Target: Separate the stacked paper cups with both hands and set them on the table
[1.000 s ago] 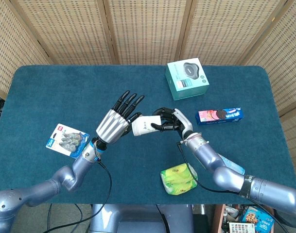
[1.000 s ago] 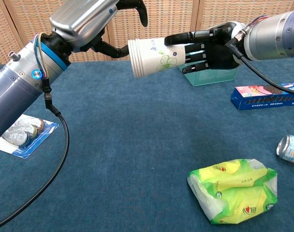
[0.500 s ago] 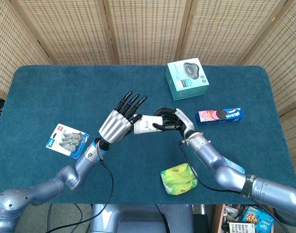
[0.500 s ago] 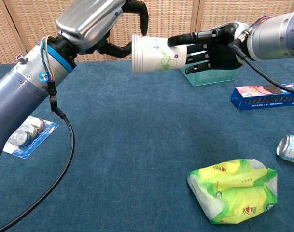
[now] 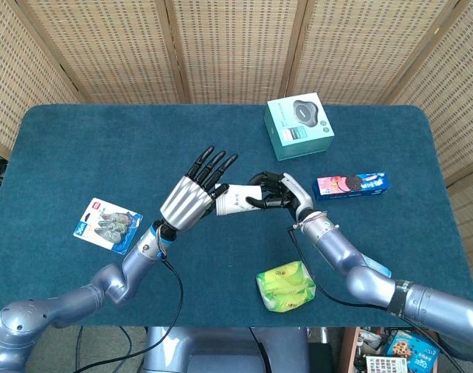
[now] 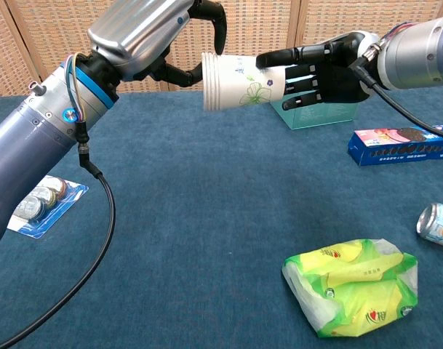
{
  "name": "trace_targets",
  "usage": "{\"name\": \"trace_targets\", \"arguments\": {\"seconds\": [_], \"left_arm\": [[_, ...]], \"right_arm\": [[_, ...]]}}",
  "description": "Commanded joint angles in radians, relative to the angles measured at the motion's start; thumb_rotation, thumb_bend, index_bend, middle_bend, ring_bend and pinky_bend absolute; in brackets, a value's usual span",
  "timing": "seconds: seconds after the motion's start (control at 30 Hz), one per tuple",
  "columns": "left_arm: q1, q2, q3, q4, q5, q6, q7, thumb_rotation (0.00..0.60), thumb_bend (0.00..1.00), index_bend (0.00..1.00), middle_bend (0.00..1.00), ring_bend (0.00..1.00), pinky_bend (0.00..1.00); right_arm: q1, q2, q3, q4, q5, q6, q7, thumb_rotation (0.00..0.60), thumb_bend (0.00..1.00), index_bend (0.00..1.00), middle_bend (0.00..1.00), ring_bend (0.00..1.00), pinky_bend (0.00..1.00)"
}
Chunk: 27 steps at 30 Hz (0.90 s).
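The stacked paper cups (image 5: 236, 199) (image 6: 241, 80), white with a green flower print, lie sideways in the air above the middle of the table, rim toward my left. My right hand (image 5: 278, 191) (image 6: 324, 68) grips their base end, dark fingers wrapped along the side. At the rim sits my left hand (image 5: 191, 199) (image 6: 152, 33), its fingers (image 6: 218, 27) spread. One finger curls over the top of the rim and the thumb reaches in from below. I cannot tell whether they touch the cups.
The blue table (image 5: 104, 148) carries a teal box (image 5: 298, 126) (image 6: 313, 115) at the back, a blue cookie box (image 5: 351, 184) (image 6: 401, 144), a yellow-green bag (image 5: 286, 286) (image 6: 350, 285), a can (image 6: 436, 224) and a blister pack (image 5: 106, 224) (image 6: 33, 205).
My left hand has closed in on the cups' rim, a finger now hooking over its top. The cups and my right hand have shifted slightly to the right.
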Motion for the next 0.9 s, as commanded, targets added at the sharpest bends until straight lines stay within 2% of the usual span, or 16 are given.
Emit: {"name": "trace_targets", "arguments": {"seconds": [0.03,0.4,0.67,0.77,0.9], "left_arm": [[0.000,0.002,0.002,-0.002,-0.002,0.001,-0.001,0.600,0.48,0.68,0.00,0.00,0.00],[0.055,0.092,0.034,-0.032,0.019,0.086,0.005,0.600,0.49,0.69,0.00,0.00,0.00],[0.090,0.148,0.052,-0.050,0.021,0.110,-0.008,0.600,0.48,0.69,0.00,0.00,0.00],[0.101,0.190,0.067,-0.064,0.017,0.087,-0.012,0.600,0.48,0.69,0.00,0.00,0.00],[0.117,0.288,0.101,-0.136,-0.003,-0.005,0.003,0.600,0.48,0.69,0.00,0.00,0.00]], "right_arm": [[-0.002,0.002,-0.001,0.001,-0.002,0.000,0.001,0.600,0.53,0.52,0.57,0.45,0.64],[-0.029,0.057,-0.003,0.060,-0.014,-0.015,0.007,0.600,0.53,0.52,0.57,0.45,0.64],[-0.055,0.085,-0.002,0.106,-0.042,-0.047,0.020,0.600,0.53,0.52,0.58,0.45,0.64],[-0.058,0.086,-0.029,0.123,-0.087,-0.017,-0.022,0.600,0.53,0.52,0.58,0.45,0.64],[-0.060,0.071,-0.093,0.135,-0.203,0.082,-0.140,0.600,0.53,0.52,0.58,0.45,0.64]]}}
